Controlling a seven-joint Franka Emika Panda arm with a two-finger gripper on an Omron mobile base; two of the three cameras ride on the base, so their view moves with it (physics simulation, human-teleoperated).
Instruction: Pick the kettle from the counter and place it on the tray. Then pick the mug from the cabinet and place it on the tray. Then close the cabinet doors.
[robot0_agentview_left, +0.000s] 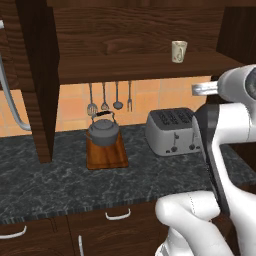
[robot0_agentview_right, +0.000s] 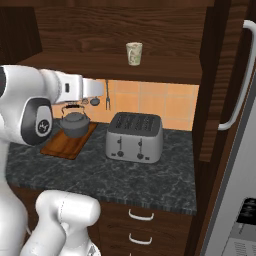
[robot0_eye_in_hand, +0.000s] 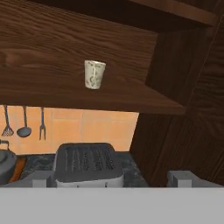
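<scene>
Left base view, left to right: the kettle (robot0_agentview_left: 103, 131) sits on the tray (robot0_agentview_left: 106, 153) at nine o'clock of the toaster (robot0_agentview_left: 171, 131), all on the counter (robot0_agentview_left: 60, 175). The mug (robot0_agentview_left: 178, 51) stands upright on the open cabinet (robot0_agentview_left: 135, 66) shelf, at twelve o'clock of the toaster. Hand view: the gripper (robot0_eye_in_hand: 111, 179) has its fingers spread, holding nothing.

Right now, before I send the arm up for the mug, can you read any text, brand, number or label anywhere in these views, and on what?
No readable text in any view.
mug: a faint pattern, no letters that can be made out.
toaster: small dark knobs and levers on the front, no legible label.
Panel at the lower right of the right base view: dark marks too blurred to read.
</scene>
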